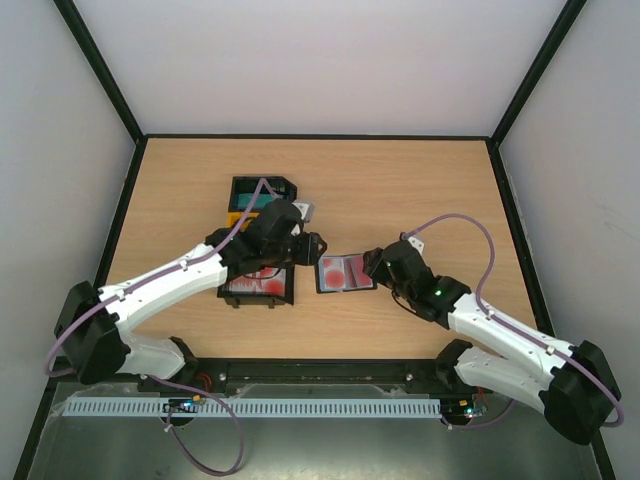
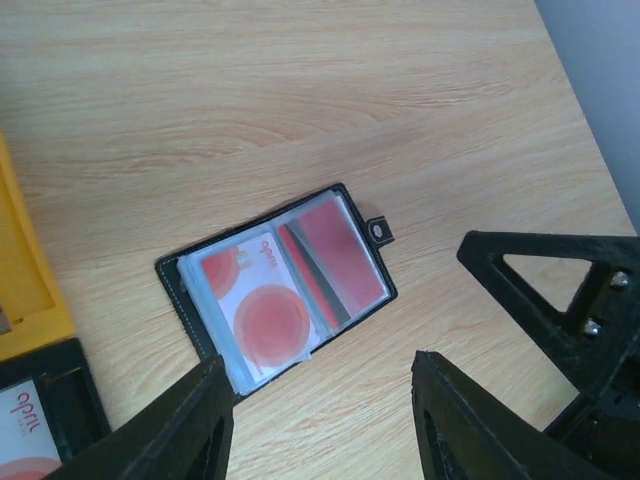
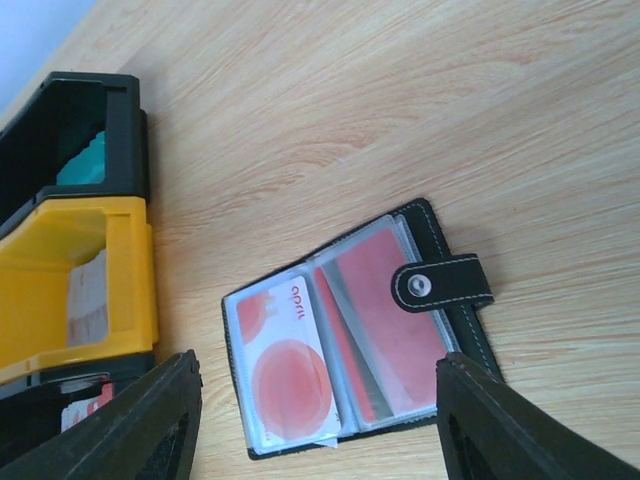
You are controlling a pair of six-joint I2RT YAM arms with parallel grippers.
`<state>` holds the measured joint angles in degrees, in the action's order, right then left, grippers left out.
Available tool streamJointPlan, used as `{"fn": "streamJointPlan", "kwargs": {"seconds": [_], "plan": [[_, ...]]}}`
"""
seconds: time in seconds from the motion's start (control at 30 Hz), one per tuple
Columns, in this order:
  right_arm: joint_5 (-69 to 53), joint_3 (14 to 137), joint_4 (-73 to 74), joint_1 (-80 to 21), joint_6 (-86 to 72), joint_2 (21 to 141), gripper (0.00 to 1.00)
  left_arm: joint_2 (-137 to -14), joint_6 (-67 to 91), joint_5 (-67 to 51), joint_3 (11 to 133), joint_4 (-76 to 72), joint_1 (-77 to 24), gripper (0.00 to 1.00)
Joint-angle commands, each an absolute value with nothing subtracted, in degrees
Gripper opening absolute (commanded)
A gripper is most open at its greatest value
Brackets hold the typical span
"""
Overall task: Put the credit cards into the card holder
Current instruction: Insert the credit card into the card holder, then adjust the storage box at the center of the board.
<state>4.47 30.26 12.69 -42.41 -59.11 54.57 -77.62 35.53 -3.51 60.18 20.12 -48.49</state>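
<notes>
Two grippers are recorded with jaws partly open and nothing held: the left gripper (image 2: 322, 400) and the right gripper (image 3: 315, 410), one at either side of the card holder (image 1: 345, 272). The card holder is laid open and flat on the surface (image 1: 420, 180), just right of the trays, its snap strap (image 3: 440, 283) folded across one edge. A red-and-white credit card (image 2: 255, 310) is seated in one clear sleeve. Teal cards (image 3: 85, 160) are noted in the black tray (image 3: 125, 130) beside the yellow tray (image 3: 125, 260).

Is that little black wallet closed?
No, the wallet lies open on the table, a red-and-white card showing in its clear pocket.
</notes>
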Motion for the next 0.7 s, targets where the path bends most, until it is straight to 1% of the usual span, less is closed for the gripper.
{"fn": "streamJointPlan", "kwargs": {"seconds": [0.0,0.2,0.33,0.47,0.57,0.67], "plan": [[5.3,31.2,16.8,-42.6,-59.9,53.7,0.63,-78.6,34.0,-6.4,58.0,24.0,-48.0,0.49],[1.7,32.0,12.1,-42.7,-60.2,58.9,0.63,-78.2,34.6,-10.7,51.2,22.5,-48.2,0.48],[-2.0,32.5,8.6,-42.7,-60.3,63.5,0.63,-79.1,34.1,-10.5,49.0,23.8,-48.0,0.49],[-2.5,32.6,6.5,-42.7,-59.6,66.9,0.63,-82.7,33.8,-12.8,46.7,21.6,-47.0,0.48],[-2.7,32.6,6.1,-42.7,-58.7,68.9,0.63,-85.7,32.8,-17.8,45.8,17.8,-46.9,0.48],[-2.7,32.5,6.1,-42.7,-57.8,70.3,0.63,-88.3,33.6,-18.4,45.8,17.5,-46.9,0.47]]}}
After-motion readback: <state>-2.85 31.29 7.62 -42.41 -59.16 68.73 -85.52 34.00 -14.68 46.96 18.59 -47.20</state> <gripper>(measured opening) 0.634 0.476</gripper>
